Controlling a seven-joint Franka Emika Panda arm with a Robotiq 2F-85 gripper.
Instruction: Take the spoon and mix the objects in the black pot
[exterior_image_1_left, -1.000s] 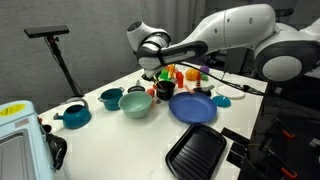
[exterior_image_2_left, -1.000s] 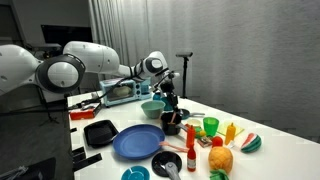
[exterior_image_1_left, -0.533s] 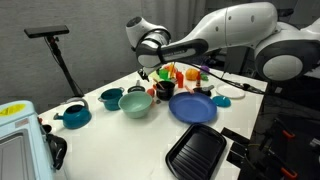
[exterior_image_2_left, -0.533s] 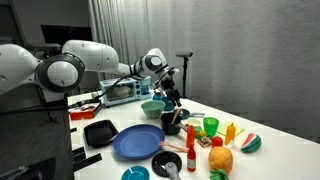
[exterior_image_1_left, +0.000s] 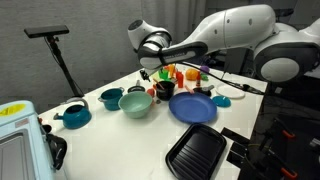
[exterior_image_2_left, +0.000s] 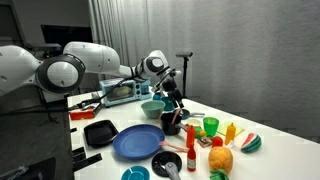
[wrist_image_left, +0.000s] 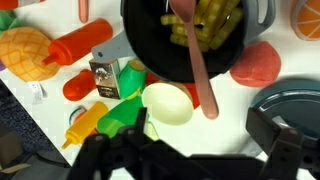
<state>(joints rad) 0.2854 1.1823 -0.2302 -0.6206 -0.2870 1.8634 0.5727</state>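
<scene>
Inside the round black pot (wrist_image_left: 146, 42), a smooth pink spoon (wrist_image_left: 194, 62); pincer (wrist_image_left: 188, 140) (empty) spread wide.

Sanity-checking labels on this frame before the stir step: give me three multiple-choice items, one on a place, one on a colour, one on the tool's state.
1. Where does the bowl end of the spoon lie?
A. on the blue plate
B. in the black pot
C. in the green bowl

2. What colour is the spoon?
A. pink
B. blue
C. black

3. How does the tool stand?
A. shut on the spoon
B. shut on the red bottle
C. open, holding nothing

Key:
1 B: the wrist view shows the spoon's bowl among the yellow-green pieces in the pot.
2 A: its handle reads pink against the dark pot.
3 C: the fingers stand wide apart, and the handle's end lies clear of them.
</scene>
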